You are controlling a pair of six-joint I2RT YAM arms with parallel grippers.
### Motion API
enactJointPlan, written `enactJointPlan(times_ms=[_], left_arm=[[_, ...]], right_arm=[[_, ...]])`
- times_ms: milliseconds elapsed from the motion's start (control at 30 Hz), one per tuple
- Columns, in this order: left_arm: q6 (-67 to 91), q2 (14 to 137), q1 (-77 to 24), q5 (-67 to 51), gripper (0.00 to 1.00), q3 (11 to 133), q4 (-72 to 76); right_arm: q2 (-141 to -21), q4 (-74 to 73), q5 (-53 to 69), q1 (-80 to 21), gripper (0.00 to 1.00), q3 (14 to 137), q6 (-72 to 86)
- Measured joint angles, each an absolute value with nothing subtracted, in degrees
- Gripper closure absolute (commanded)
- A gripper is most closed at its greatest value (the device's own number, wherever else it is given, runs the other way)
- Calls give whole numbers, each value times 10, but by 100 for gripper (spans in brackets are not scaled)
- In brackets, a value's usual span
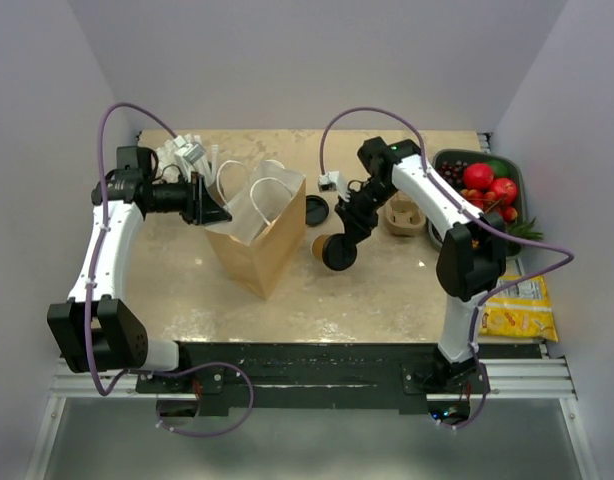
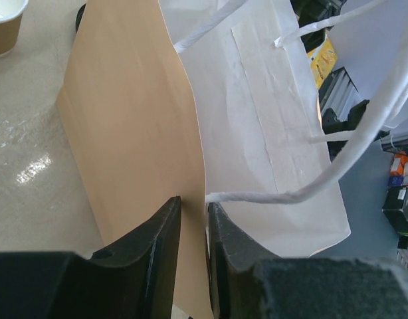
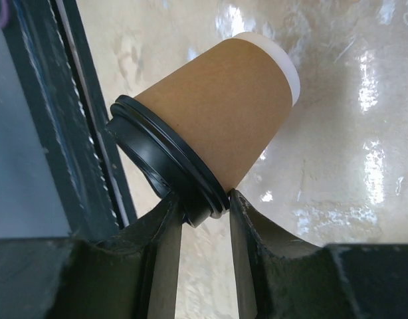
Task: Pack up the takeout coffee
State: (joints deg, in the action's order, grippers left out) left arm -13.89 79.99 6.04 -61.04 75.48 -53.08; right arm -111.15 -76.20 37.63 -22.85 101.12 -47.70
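While the left gripper has its 2 fingers nearly closed, pinching one wall of the brown paper bag at the top edge, the mouth of the bag stands open upward and toward the left arm. The right gripper is closed to a narrow gap on the takeout coffee, and it grips only the rim of the black lid, not the paper body. The cup is tilted strongly, almost on its side, with the bottom pointing away from the fingers. In the top view it is just beside the bag, on the bag's right side. It seems lifted from the table, but I cannot tell this for sure.

I judge that the step in hand is to carry the cup over the opening and lower it inside. A hold on the lid rim is thin, so the lid could come off or the cup could swing. The move should therefore be slow, without sudden turning of the wrist. The cup should first be raised above the bag's top edge and brought upright. It should then go down between the 2 white handles, without catching on them. The left gripper should not let go until the cup stands on the bag's floor.
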Motion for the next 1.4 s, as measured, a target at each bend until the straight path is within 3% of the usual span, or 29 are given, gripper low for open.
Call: enactJointPlan(times_ms=[467,1033,1133,1200,1400], left_arm=[[-59,780,60,-608,72,711,-417],[-39,758,60,-588,72,683,-412],[-38,755,60,-585,71,679,-412],[-38,754,60,-584,71,677,-412],[-37,754,60,-583,70,676,-412]], right_arm=[[-1066,-771,405,-230,64,940,-268],[-1171,-768,405,-217,62,959,-193],[-1173,-769,405,-217,53,959,-188],[-1176,-769,405,-217,39,960,-184],[-1184,-770,405,-217,25,975,-173]])
